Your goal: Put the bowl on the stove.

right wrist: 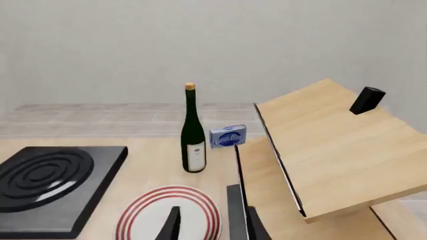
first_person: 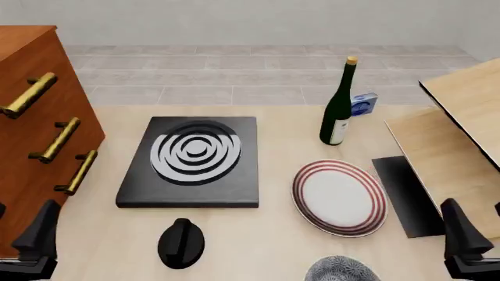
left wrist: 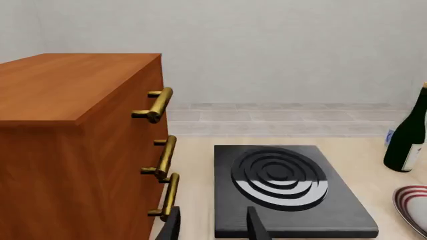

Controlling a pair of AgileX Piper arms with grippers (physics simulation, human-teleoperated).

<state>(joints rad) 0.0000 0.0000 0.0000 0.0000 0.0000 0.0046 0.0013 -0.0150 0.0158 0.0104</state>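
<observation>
Black stove (left wrist: 287,190) sat low in the left wrist view, beside a wooden drawer cabinet (left wrist: 80,145); the left gripper (left wrist: 213,227) stood apart, empty.

From the front, the bowl (first_person: 342,270) sat at the table's (first_person: 258,246) near edge, by the plate (first_person: 340,196); a careless reach might knock the knob (first_person: 181,242).

The right gripper (right wrist: 212,222) also stood apart; carrying risked clipping the bottle (right wrist: 193,132).

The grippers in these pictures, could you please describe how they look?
Both the left gripper and the right gripper are matte black, with angular bodies and slim, flat, tapering jaws. No cables, markings or other colours show.
</observation>
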